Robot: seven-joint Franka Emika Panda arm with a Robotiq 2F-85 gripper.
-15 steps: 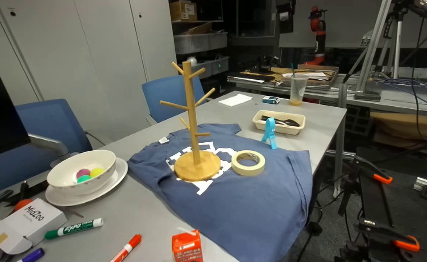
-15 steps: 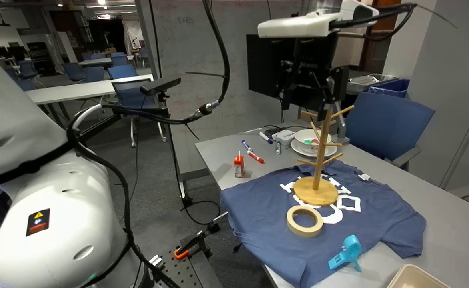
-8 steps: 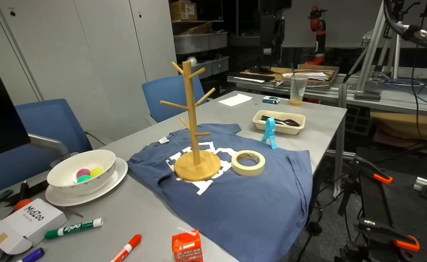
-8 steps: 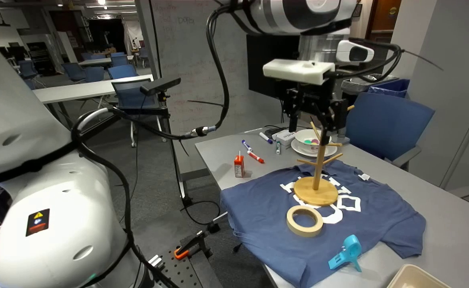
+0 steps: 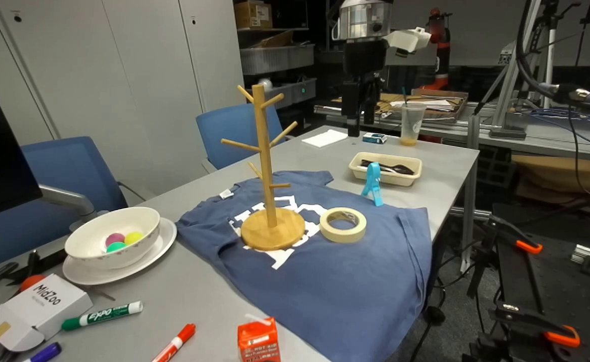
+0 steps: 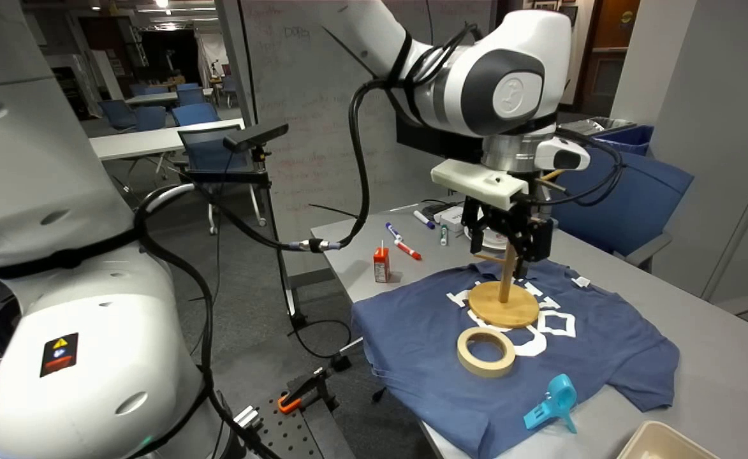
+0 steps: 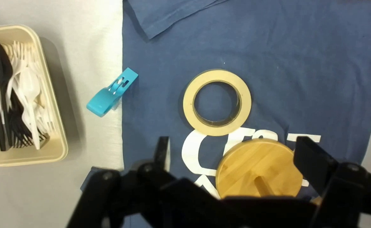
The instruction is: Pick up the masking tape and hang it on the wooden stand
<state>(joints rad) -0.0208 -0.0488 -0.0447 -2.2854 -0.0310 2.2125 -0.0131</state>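
Since tape (image 5: 343, 235) lies flat on the shirt (image 5: 325, 281), just right of the stand (image 5: 266, 166) in an exterior view, pinch one side of its rim; gripper (image 7: 233, 153) spread, empty, well above; come down clear of stand, don't nip shirt.

Reads "MidZoo" on the white box (image 5: 37, 311), "EXPO" along the green marker (image 5: 102, 315) and "HOT KID" across the red drink carton (image 5: 258, 341), all in an exterior view. Shows a yellow warning triangle (image 6: 60, 343) on the white robot arm (image 6: 118, 350), faint illegible handwriting (image 6: 296, 32) on the whiteboard (image 6: 322, 153), and big white letters (image 7: 190, 153), partly covered, on the blue T-shirt (image 7: 299, 76).
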